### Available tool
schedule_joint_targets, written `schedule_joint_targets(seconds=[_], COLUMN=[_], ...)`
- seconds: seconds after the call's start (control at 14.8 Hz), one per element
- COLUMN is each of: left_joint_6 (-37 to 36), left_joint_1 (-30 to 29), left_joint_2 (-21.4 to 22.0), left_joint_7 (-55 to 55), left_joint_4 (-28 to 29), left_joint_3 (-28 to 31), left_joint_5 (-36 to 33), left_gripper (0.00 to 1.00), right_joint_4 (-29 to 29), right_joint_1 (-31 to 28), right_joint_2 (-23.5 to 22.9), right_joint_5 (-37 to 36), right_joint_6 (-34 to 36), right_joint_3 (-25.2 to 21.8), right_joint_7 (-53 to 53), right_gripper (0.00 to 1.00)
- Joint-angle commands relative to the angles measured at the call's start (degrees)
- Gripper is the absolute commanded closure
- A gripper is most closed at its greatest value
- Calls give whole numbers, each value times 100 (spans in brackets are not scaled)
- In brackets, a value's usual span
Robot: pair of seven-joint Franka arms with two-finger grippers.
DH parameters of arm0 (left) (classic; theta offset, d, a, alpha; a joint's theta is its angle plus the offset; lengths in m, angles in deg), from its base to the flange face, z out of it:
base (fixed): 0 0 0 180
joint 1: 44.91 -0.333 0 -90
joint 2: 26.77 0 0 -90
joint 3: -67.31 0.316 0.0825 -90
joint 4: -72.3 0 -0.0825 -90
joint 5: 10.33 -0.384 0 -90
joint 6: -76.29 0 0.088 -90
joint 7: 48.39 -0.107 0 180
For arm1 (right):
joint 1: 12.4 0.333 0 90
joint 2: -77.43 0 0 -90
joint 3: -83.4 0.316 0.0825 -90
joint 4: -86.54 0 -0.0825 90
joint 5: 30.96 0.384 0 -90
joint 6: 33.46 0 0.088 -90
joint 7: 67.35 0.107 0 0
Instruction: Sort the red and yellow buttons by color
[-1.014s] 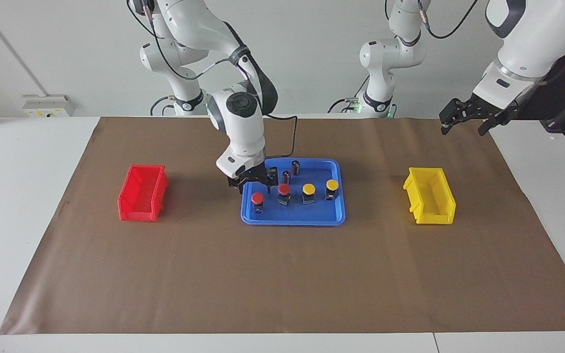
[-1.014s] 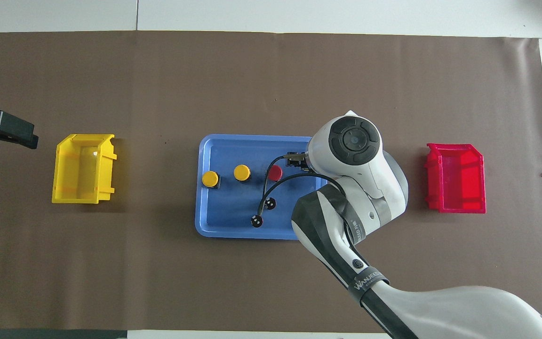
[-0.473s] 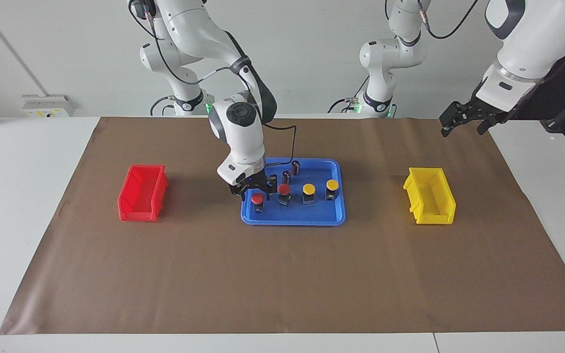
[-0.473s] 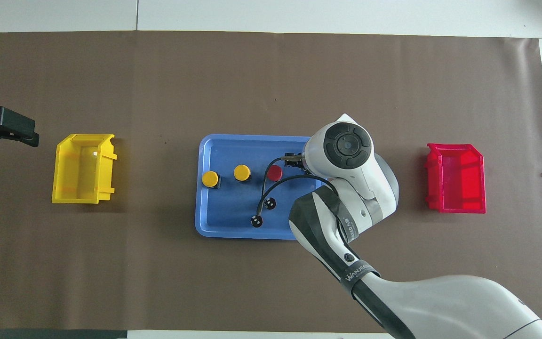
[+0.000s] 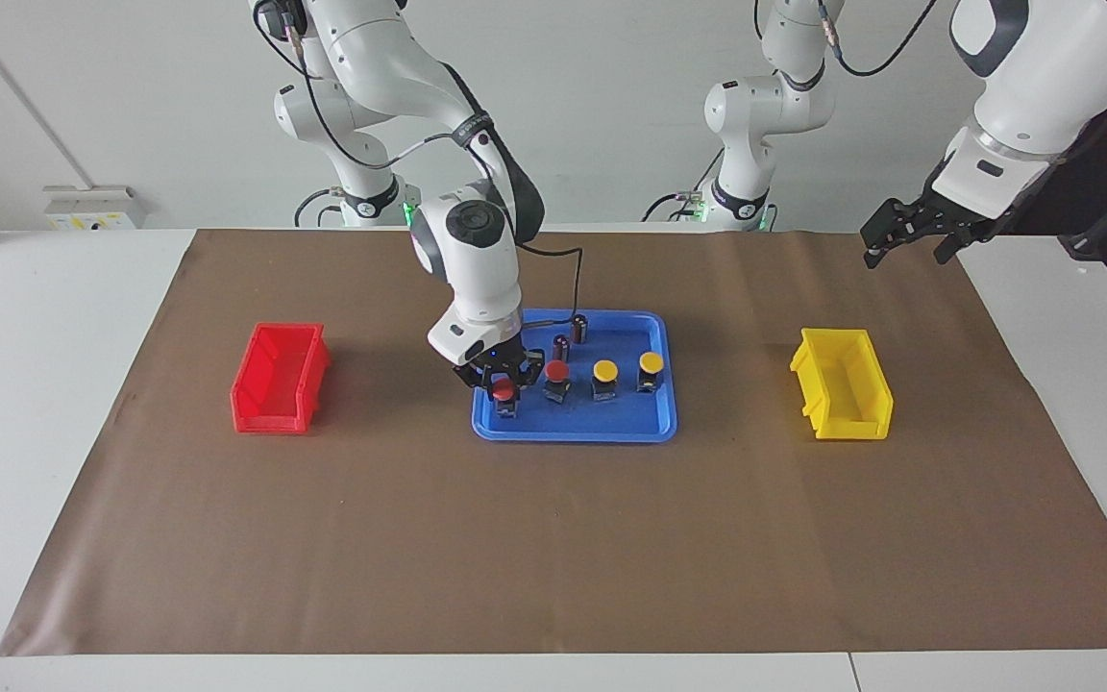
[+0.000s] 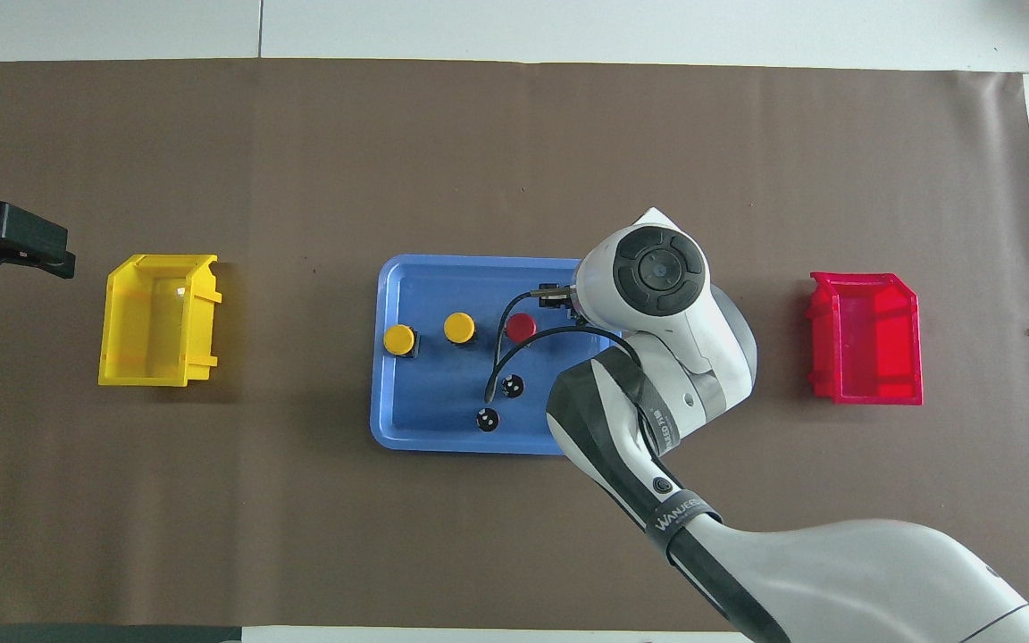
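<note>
Four buttons stand in a row on the blue tray (image 5: 574, 429). The red button (image 5: 504, 389) nearest the right arm's end sits between the fingers of my right gripper (image 5: 504, 377), which is open and low around its cap. In the overhead view the arm's wrist hides this button. Beside it stand the second red button (image 5: 556, 372) (image 6: 521, 327) and two yellow buttons (image 5: 605, 370) (image 5: 651, 362) (image 6: 459, 328) (image 6: 399, 339). My left gripper (image 5: 904, 252) waits open in the air over the mat's edge at the left arm's end.
Two dark cylinders (image 5: 579, 327) (image 5: 561, 346) stand on the tray nearer to the robots than the buttons. A red bin (image 5: 277, 377) sits on the brown mat toward the right arm's end. A yellow bin (image 5: 844, 384) sits toward the left arm's end.
My right gripper has come down from above the tray's end onto the outermost red button and now straddles it. The left gripper has barely shifted.
</note>
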Motion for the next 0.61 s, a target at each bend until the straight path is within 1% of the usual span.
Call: schedule_joint_targets(seconds=[0.0,0.07,0.14,0.2,0.27,0.34,0.41,0.54], left_joint_6=[173,295,923,1782,2408,2719,2905,3178], left_joint_1=[29,38,47,212,553,826,1099,1495], left_joint_2=[194,237,473,823,1018,1011,959,792], left_joint_7=[83,100,135,318,755,1255,1652,1980], left_joint_4=[251,390,940,1763,2406,2752,2956,3142], left_joint_3=[3,-6,-32,-119,-163,-164,-164,-173], left_joint_5=[64,64,73,73,73,73,73,73], left_gripper=[0,0,0,0,0,0,0,0], right_joint_4=[-612,-832,-825,-764,-537,-291,68,718], right_joint_1=[-101,-136,-206,-425,-697,-969,-1302,-1839], right_joint_2=[-152,-153,-22,284,652,1056,1478,2077], right_joint_5=[-101,-110,-101,-101,-93,-84,-75,-75], right_joint_6=[636,988,1191,1341,1560,1815,2026,2090], right_joint_3=[21,21,-14,-23,-14,-14,-14,-32], right_joint_7=[-21,-73,-152,-396,-817,-1325,-1853,-2636], right_gripper=[84,84,84,84,84,84,84,84])
